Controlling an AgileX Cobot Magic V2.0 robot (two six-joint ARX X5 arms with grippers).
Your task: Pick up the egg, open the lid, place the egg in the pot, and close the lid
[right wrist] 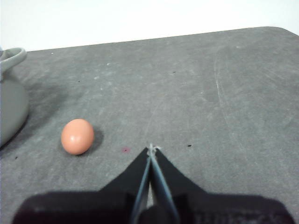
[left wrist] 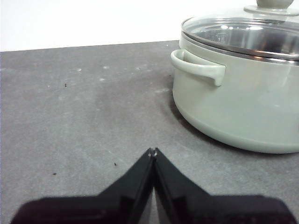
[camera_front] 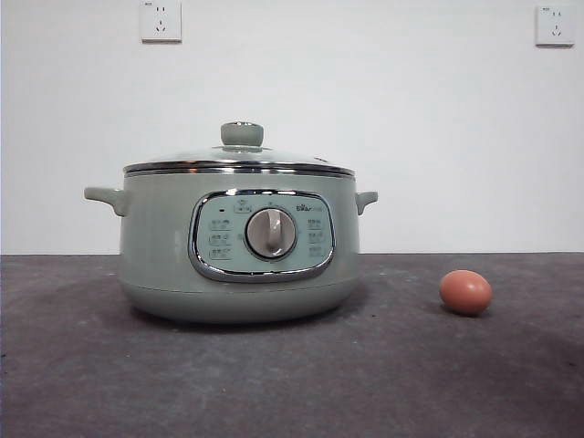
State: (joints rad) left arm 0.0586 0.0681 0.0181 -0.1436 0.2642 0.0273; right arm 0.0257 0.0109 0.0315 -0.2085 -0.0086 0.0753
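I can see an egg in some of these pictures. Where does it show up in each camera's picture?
Front view: the egg lies on the table, apart from the pot, toward the picture's right side.
Left wrist view: not in it.
Right wrist view: the egg lies on the table between the pot and the shut right tool.
Shared landmark: the pot.

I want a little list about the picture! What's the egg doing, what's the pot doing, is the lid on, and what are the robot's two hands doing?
egg: small brown-orange oval egg lying on the dark grey table, apart from the pot
pot: big round pale green electric pot, dial facing the front camera
lid: glass lid with chrome rim and green knob, on the pot
left tool: shut, holding nothing, near the pot's side handle
right tool: shut, holding nothing, near the egg
task so far: nothing begun
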